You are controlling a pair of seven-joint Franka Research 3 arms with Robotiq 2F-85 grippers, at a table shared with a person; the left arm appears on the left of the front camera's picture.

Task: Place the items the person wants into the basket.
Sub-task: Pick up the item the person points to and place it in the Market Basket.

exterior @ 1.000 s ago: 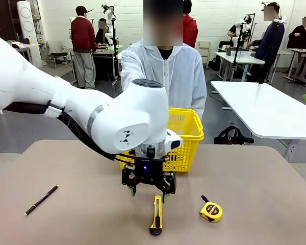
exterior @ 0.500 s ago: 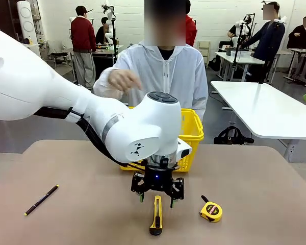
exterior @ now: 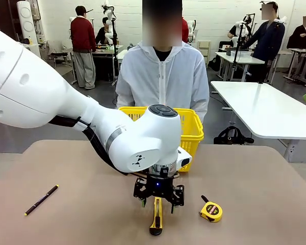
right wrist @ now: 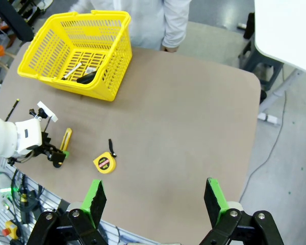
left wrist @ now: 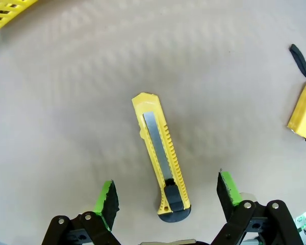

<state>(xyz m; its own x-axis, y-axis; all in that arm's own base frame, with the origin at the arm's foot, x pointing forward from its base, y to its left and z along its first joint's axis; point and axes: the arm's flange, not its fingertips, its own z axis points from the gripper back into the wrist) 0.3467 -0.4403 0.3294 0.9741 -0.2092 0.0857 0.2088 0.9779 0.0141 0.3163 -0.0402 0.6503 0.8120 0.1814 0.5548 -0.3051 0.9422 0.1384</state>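
The utility knife (left wrist: 161,163) is lying flat on the tan table (exterior: 255,194), its black end toward six o'clock in the front view, its yellow tip toward twelve. It is being straddled by the left gripper (exterior: 158,202), which is being held pointing straight down over it, wrist vertical, green pads spread wide to either side and not touching the knife. In the left wrist view one pad (left wrist: 106,198) is seen at eight o'clock of the knife, the other at four o'clock, with the black end sitting between them. The left arm is being reached in from nine o'clock, elbow bulky across the middle of the front view.

At three o'clock of the knife, near it, the round tape measure (exterior: 211,210) is resting. At twelve o'clock the yellow basket (exterior: 190,128) is standing; a marker (right wrist: 72,71) is lying inside it. Behind the basket the person (exterior: 162,79) in the white jacket is standing. Far off at nine o'clock a thin black pen (exterior: 41,199) is lying.

The right gripper (right wrist: 153,201) is being held high above the table's edge, looking down, fingers spread wide, nothing between them.
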